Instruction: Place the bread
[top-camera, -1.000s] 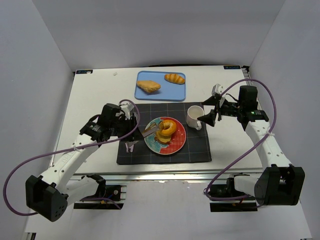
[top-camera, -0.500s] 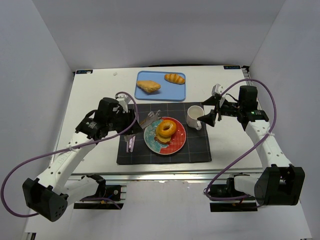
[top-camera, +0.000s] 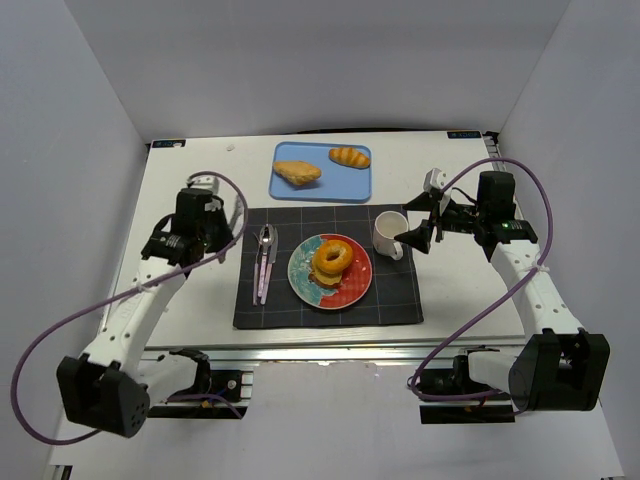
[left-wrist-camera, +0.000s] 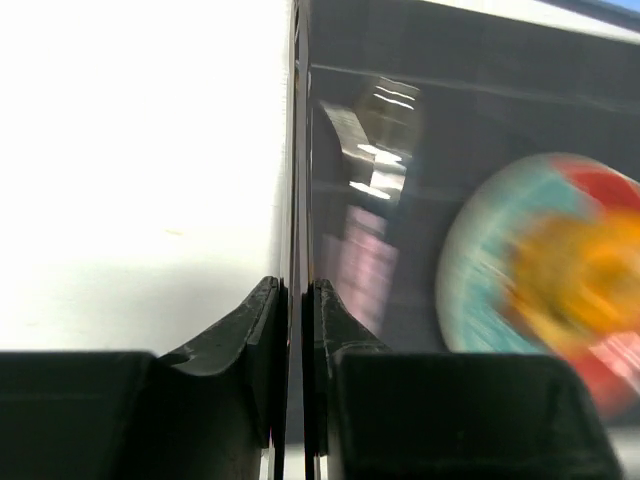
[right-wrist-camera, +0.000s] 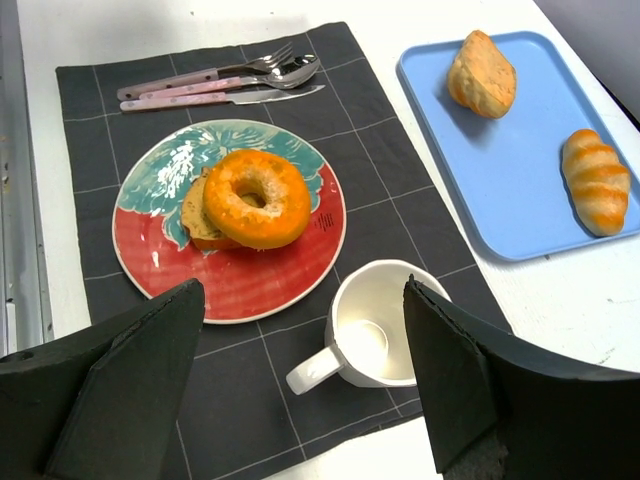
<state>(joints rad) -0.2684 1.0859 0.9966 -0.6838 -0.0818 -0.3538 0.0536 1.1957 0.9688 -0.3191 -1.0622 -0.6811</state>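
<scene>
An orange bagel (top-camera: 332, 257) lies on a slice of bread on the red and teal plate (top-camera: 350, 290) in the middle of the dark placemat (top-camera: 390, 300). It also shows in the right wrist view (right-wrist-camera: 257, 197). My left gripper (top-camera: 222, 243) is shut on metal tongs at the placemat's left edge, apart from the plate; its wrist view (left-wrist-camera: 297, 285) is blurred. My right gripper (top-camera: 413, 222) is open and empty by the white mug (top-camera: 388, 234), and its wrist view (right-wrist-camera: 305, 290) looks down on the mug (right-wrist-camera: 375, 325).
A blue tray (top-camera: 322, 185) at the back holds a bread roll (top-camera: 297, 173) and a small croissant (top-camera: 349, 157). Cutlery (top-camera: 264, 260) lies on the placemat left of the plate. White walls close in the table on three sides.
My left gripper has pulled back from the plate to the left, over the cutlery, to the placemat's edge. The bagel stays on the plate. The right arm has not moved.
</scene>
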